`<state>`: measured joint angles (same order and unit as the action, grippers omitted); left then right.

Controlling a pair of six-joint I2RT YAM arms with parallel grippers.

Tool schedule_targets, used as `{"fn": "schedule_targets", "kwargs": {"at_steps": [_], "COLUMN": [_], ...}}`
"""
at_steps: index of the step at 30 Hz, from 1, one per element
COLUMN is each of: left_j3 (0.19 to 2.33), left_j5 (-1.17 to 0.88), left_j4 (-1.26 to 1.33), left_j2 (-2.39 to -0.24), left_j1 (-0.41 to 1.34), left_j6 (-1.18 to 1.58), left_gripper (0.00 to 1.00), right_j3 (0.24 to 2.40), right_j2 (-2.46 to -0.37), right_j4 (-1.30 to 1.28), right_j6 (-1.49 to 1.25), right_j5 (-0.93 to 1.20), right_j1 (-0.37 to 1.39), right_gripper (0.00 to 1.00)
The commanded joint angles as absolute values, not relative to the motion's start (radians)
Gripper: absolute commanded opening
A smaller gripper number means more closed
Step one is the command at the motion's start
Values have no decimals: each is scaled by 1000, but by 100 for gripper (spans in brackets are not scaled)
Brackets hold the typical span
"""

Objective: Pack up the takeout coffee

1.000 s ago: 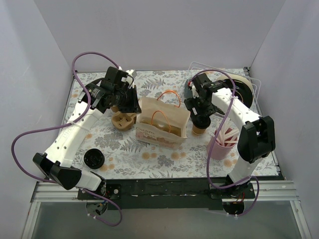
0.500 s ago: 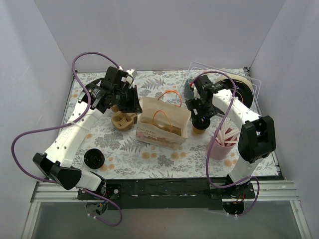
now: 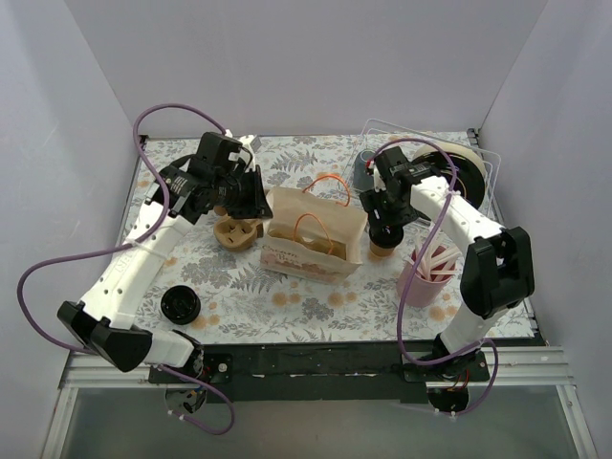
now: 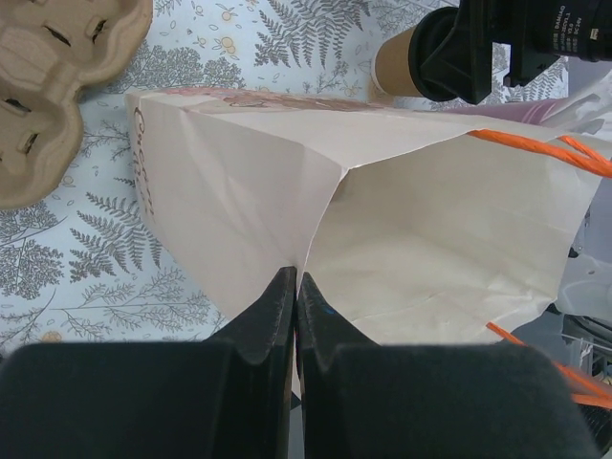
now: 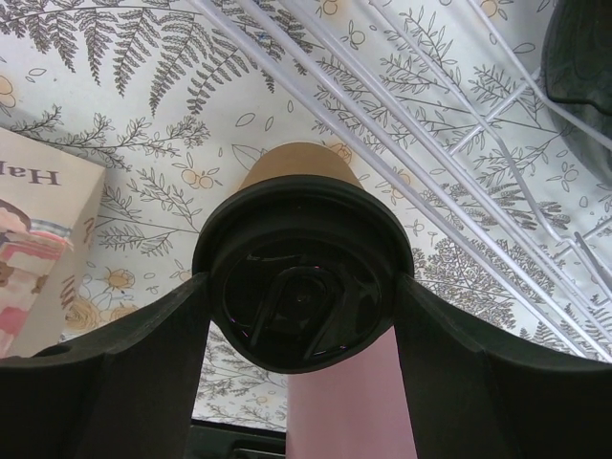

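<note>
Takeout coffee [image 5: 302, 273] is standing upright on the table [image 3: 239, 287] just right of the paper bag [image 3: 316, 234], with my right gripper [image 3: 382, 232] clasping its black lid from both sides. My left gripper [image 4: 295, 287] is pinching the bag's rim, holding the mouth open. I'm judging it needs a straight lift clear of the rim, cup level.

Your right tool [image 3: 383, 228] narrows its jaws from a wider gape to meet the lid of the takeout coffee [image 5: 301, 273]; your left arm [image 3: 134, 268] sets its elbow slightly farther left.
</note>
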<state>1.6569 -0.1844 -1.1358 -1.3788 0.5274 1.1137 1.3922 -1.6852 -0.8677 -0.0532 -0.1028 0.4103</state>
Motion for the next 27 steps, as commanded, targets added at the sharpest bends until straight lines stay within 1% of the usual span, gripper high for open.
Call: {"fn": "schedule_targets", "kwargs": {"at_steps": [1, 5, 7, 11, 13, 14, 18, 20, 21, 22, 24, 25, 27], "left_j3": [1629, 1611, 1597, 1565, 1559, 1560, 1566, 1580, 1585, 1589, 1592, 1591, 1572], "left_j5": [-207, -203, -202, -212, -219, -227, -212, -210, -212, -210, -209, -209, -222], "left_j4": [-1095, -1089, -1083, -1060, -1068, -1068, -1055, -1054, -1052, -1051, -1035, -1026, -1009], "left_j2": [-1313, -1301, -1293, -1279, -1292, -1293, -1292, -1299, -1301, -1302, -1304, -1304, -1295], "left_j1": [529, 531, 529, 531, 531, 531, 529, 531, 529, 529, 531, 531, 531], "left_j6": [1127, 1127, 1127, 1137, 1141, 1140, 1135, 1124, 1124, 1124, 1131, 1134, 1144], "left_gripper": [0, 0, 0, 0, 0, 0, 0, 0, 0, 0, 0, 0, 0], "right_j3": [1393, 1457, 1512, 1742, 1817, 1844, 1939, 1937, 1906, 1881, 1821, 1766, 1711], "right_j2": [-1625, -1583, -1562, -1511, -1471, -1454, -1370, -1313, -1292, -1234, -1171, -1107, -1051], "right_j4": [-833, -871, -948, -1071, -1109, -1112, -1088, -1031, -1005, -967, -846, -806, -694], "right_j6": [-43, -34, -31, -12, -3, 41, 66, 74, 96, 106, 126, 129, 129], "right_j5": [-118, -109, -104, -77, -17, -6, 83, 156, 193, 278, 369, 429, 463], "right_j1": [405, 405, 405, 405, 405, 405, 405, 405, 406, 407, 407, 407, 407], "right_gripper": [68, 65, 63, 59, 56, 56, 56, 55, 55, 54, 54, 53, 51]}}
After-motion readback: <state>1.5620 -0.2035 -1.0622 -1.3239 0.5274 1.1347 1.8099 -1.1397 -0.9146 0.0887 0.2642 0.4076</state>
